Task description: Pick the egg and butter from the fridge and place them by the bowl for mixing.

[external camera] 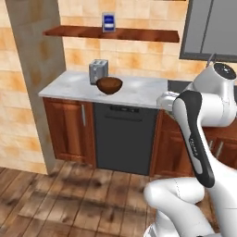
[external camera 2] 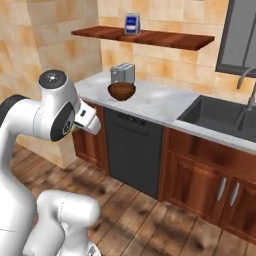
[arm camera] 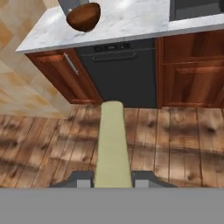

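A pale yellow stick of butter juts forward from my gripper, whose two fingers are shut on it. I hold it out in the air over the wooden floor, in front of the counter. The dark brown bowl sits on the white marble counter, just in front of the silver toaster. My hand is still well short of the counter edge. The egg and the fridge are out of view.
A black dishwasher sits under the counter between wooden cabinets. A dark sink lies right of the bowl. A wall shelf carries a blue-and-white box. A tiled pillar stands left.
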